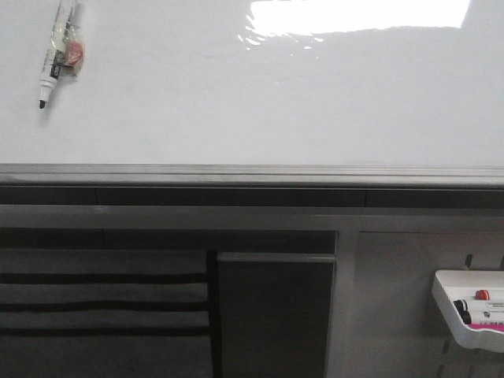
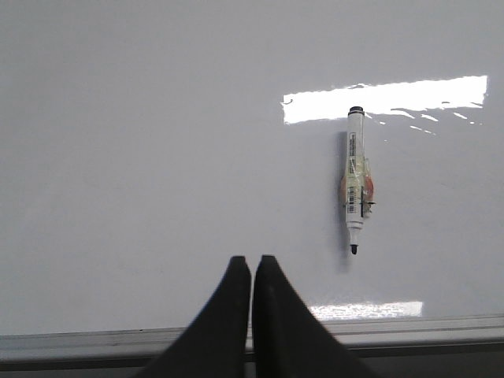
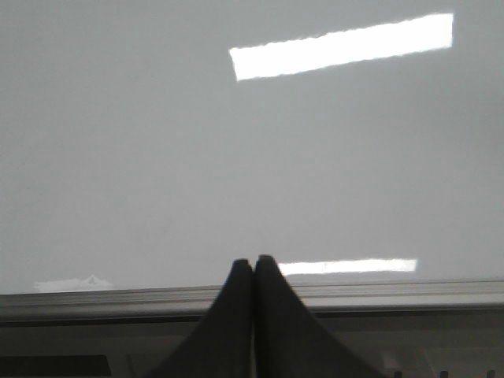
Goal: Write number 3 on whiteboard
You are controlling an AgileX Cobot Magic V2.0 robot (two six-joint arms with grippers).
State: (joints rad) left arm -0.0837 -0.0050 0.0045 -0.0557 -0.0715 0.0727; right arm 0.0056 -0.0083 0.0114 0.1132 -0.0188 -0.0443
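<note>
The whiteboard fills the upper front view, glossy white, with a grey edge rail. No number 3 shows on it. A white marker with a black uncapped tip lies on the board at its far left; the left wrist view shows the marker too, on the whiteboard. My left gripper is shut and empty, a short way from the marker's tip. My right gripper is shut and empty over the rail, facing bare whiteboard. Neither gripper appears in the front view.
A small white tray holding markers hangs at the lower right below the board. A dark panel and striped grey slats sit under the rail. Ceiling-light glare marks the board's top.
</note>
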